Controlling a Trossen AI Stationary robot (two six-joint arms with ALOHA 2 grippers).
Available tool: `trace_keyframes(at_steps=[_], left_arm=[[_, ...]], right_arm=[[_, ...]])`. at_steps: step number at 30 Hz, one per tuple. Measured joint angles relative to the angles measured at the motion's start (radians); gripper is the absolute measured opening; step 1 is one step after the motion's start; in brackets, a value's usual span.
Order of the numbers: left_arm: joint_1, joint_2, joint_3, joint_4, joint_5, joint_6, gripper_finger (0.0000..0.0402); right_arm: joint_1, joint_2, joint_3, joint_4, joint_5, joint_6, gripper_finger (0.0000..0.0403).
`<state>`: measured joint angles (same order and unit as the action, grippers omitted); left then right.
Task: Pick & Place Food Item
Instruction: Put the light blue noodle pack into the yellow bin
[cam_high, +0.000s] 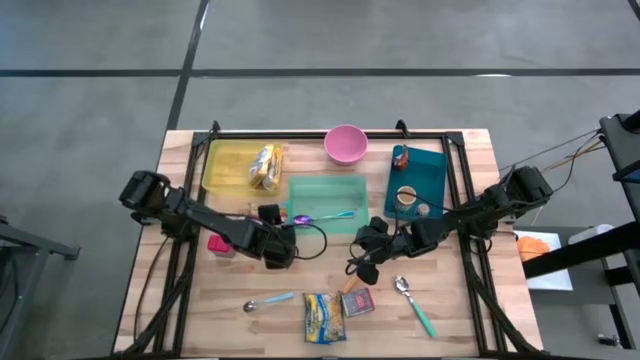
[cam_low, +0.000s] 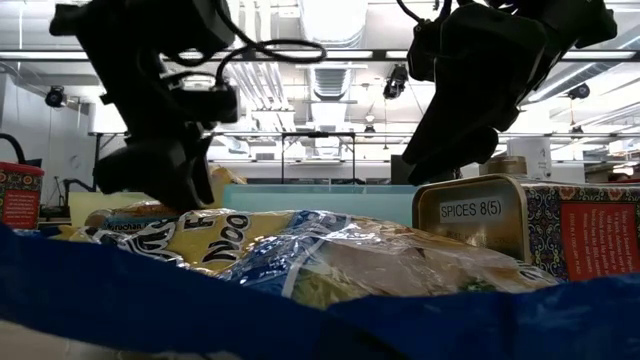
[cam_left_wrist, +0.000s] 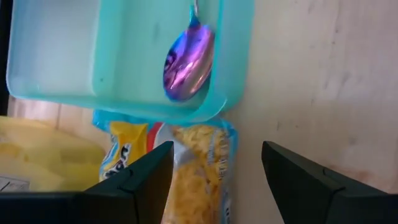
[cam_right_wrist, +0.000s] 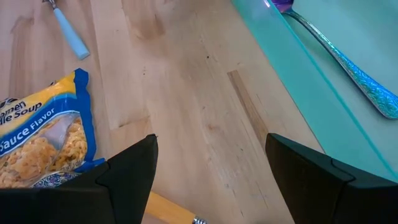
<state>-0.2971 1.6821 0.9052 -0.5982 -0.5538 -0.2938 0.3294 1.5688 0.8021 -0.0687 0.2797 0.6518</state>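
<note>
A yellow noodle packet (cam_left_wrist: 199, 180) with a light-blue edge lies on the wood beside the near-left corner of the teal tray (cam_left_wrist: 56, 68). My left arm hides it in the high view. My left gripper (cam_left_wrist: 216, 149) (cam_high: 283, 250) stands open over this packet, one finger on each side; whether it touches, I cannot tell. A second packet (cam_high: 323, 316) (cam_right_wrist: 37, 143) lies near the front edge. My right gripper (cam_right_wrist: 211, 140) (cam_high: 368, 262) hangs open over bare wood between that packet and the teal tray. A third packet (cam_high: 265, 165) lies in the yellow tray (cam_high: 225, 165).
An iridescent spoon (cam_left_wrist: 186, 65) lies in the teal tray. A spice tin (cam_high: 358, 301) and two spoons (cam_high: 268, 301) (cam_high: 415, 305) lie near the front edge. At the far side stand a pink bowl (cam_high: 346, 143) and a dark teal tray (cam_high: 432, 165). A small red tin (cam_high: 218, 245) sits by my left arm.
</note>
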Motion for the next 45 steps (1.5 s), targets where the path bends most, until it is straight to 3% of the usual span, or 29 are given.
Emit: trace_keyframes(at_steps=[17, 20, 27, 29, 39, 45], left_arm=[[0.073, 0.0, -0.094, 0.054, -0.032, -0.001, 0.0237], [0.073, 0.0, -0.094, 0.06, -0.034, 0.0, 0.0197], [0.071, -0.008, -0.094, 0.06, -0.021, 0.006, 0.0044], [0.071, -0.015, -0.094, 0.059, -0.001, 0.005, 0.0016], [0.07, -0.051, -0.051, 0.017, 0.072, -0.059, 0.0014], [0.07, -0.088, -0.001, -0.069, 0.079, -0.194, 0.0012]], right_arm=[[0.0, 0.0, 0.0, 0.0, 0.0, -0.005, 0.0295], [0.0, 0.0, 0.0, 0.001, 0.0, -0.008, 0.0295], [0.0, 0.0, 0.0, 0.0, 0.0, -0.017, 0.0295], [0.0, 0.0, 0.0, 0.0, 0.0, -0.018, 0.0295], [0.0, 0.0, 0.0, -0.001, 0.001, -0.02, 0.0295], [0.0, 0.0, 0.0, -0.003, 0.001, -0.02, 0.0295]])
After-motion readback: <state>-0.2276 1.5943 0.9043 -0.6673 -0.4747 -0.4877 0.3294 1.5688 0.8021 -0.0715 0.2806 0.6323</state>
